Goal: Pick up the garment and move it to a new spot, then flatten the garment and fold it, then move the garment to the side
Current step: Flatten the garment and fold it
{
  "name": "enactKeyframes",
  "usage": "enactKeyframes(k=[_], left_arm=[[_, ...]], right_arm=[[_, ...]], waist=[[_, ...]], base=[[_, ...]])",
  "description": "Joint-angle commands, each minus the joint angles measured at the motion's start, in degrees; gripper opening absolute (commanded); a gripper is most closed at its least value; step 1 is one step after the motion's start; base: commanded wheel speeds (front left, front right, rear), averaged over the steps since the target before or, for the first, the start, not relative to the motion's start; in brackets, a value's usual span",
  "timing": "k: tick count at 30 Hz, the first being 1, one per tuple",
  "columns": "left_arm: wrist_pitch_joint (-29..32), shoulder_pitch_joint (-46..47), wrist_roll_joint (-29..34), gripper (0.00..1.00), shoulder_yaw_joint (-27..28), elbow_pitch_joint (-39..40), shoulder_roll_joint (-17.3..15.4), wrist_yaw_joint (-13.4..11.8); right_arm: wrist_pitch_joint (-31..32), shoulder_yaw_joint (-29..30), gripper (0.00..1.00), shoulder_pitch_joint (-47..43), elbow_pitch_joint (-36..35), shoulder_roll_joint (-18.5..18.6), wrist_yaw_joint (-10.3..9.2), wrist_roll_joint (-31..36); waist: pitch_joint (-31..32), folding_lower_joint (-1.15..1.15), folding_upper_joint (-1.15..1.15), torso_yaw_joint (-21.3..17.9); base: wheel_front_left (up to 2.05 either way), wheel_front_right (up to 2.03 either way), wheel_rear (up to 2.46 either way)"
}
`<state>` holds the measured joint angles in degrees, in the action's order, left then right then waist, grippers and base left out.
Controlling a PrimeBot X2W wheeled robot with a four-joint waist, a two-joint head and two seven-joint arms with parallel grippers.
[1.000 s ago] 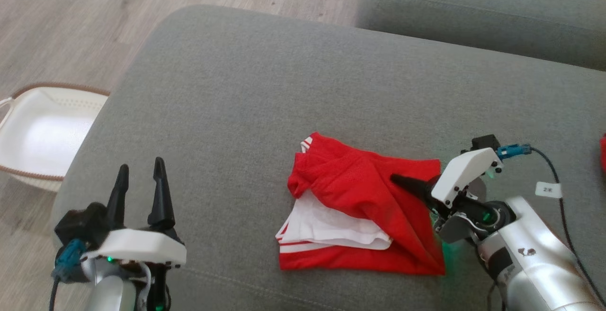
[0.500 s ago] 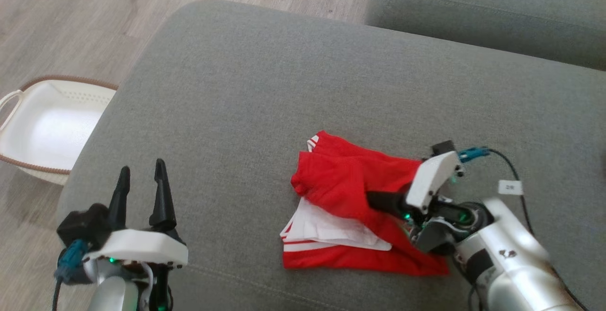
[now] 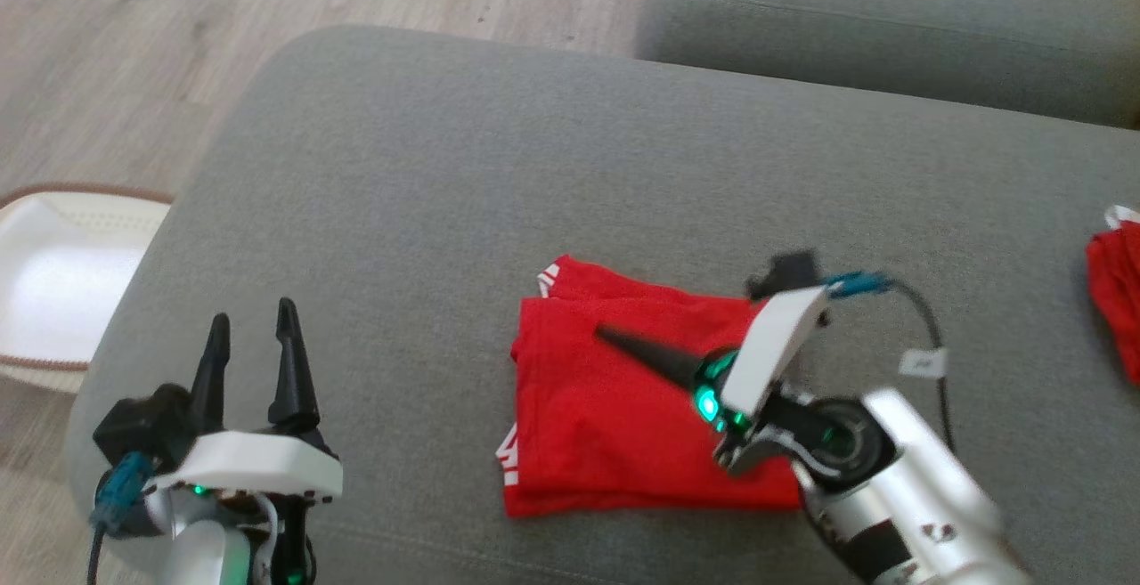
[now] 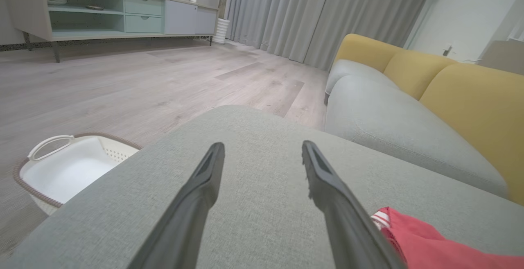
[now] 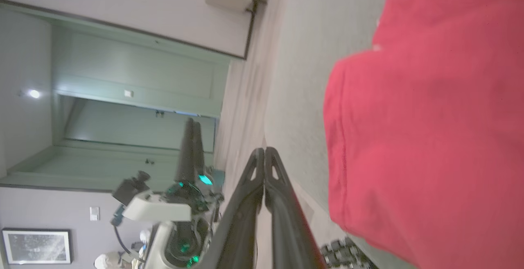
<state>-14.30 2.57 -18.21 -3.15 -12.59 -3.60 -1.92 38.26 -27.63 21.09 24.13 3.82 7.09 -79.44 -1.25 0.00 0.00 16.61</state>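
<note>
The garment [image 3: 606, 451] lies on the grey cushion [image 3: 445, 166], directly under the right tool [image 3: 610, 337] and off to the right of the left tool [image 3: 251, 313]. A second ago its top red layer was thrown back and a white lining showed on the side towards the left tool. Now that white is covered. The piece reads as a near-square red pad, with only thin white stripes showing at the corners away from the right arm.

The right tool has come in from the garment's right edge and now is lifted above its middle. Its fingers are pressed together with nothing between them, as the right wrist view shows clearly. I judge the fold closed, which leaves the move to the side.

The left tool hangs above bare cushion, fingers parted to their full gap and holding nothing.

Count:
- two tools
- one garment in work
- one further red cloth [image 3: 1113, 291] beyond the right arm
- one white basket [image 3: 53, 300] on the floor, out past the left tool
</note>
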Motion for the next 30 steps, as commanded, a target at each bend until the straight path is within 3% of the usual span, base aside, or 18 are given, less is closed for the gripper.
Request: enactKeyframes(k=[1, 2, 3, 4, 5, 6, 12, 18, 23, 30], left_arm=[[-0.7, 2.14, 0.63, 1.0, 1.87, 2.24, -0.47, 0.39], [-0.7, 2.06, 0.7, 1.0, 1.94, 2.37, -0.51, 0.38], [-0.7, 1.98, 0.77, 1.0, 2.03, 2.51, -0.56, 0.35], [-0.7, 1.93, 0.8, 1.0, 2.15, 2.66, -0.65, 0.34], [-0.7, 1.91, 0.83, 1.0, 2.25, 2.81, -0.75, 0.36], [-0.7, 1.9, 0.87, 1.0, 2.33, 2.96, -0.84, 0.37], [-0.7, 2.42, 1.46, 1.0, 2.72, 4.62, -1.5, 0.8], [-0.7, 2.35, 2.28, 1.0, 2.5, 5.12, -2.16, 1.43], [-0.7, 2.17, 3.8, 1.0, 1.87, 4.63, -2.9, 1.96], [-0.7, 1.68, 5.82, 1.0, 1.67, 3.67, -2.77, 1.99]], right_arm=[[-1.25, 0.45, 0.0, 1.74, -3.06, -0.3, 0.4, 0.03], [-2.47, 1.33, 0.0, 1.72, -5.01, 0.22, 0.4, 0.38], [-3.89, 2.37, 0.13, 1.65, -6.95, 0.8, 0.4, 0.79], [-5.44, 3.44, 0.58, 1.65, -8.92, 1.44, 0.4, 1.38], [-6.73, 4.2, 0.91, 1.64, -10.89, 2.28, 0.4, 2.22], [-8.03, 4.97, 1.0, 1.51, -12.66, 3.09, 0.4, 3.01], [-18.78, 8.98, 1.0, 0.74, -20.1, 8.94, 0.4, 13.17], [-33.42, 11.51, 1.0, -2.05, -20.65, 12.67, 0.4, 31.7], [-41.32, 12.88, 1.0, -5.72, -17.9, 12.24, 0.4, 45.17], [-48.61, 16.94, 1.0, -11.21, -12.27, 7.85, 0.4, 58.81]], waist=[[0.32, 0.0, 0.0, -0.77], [0.47, 0.0, 0.0, -1.27], [0.61, 0.0, 0.0, -1.77], [0.71, 0.0, 0.0, -2.28], [0.81, 0.0, 0.0, -2.79], [0.94, 0.0, 0.0, -3.31], [1.32, 0.0, 0.0, -6.26], [1.66, 0.0, 0.0, -8.99], [1.48, 0.0, 0.0, -11.25], [1.5, 0.0, 0.0, -13.16]], base=[[0.0, 0.0, 0.0], [0.0, 0.0, 0.0], [0.0, 0.0, 0.0], [0.0, 0.0, 0.0], [0.0, 0.0, 0.0], [0.0, 0.0, 0.0], [0.0, 0.0, 0.0], [0.0, 0.0, 0.0], [0.0, 0.0, 0.0], [0.0, 0.0, 0.0]])
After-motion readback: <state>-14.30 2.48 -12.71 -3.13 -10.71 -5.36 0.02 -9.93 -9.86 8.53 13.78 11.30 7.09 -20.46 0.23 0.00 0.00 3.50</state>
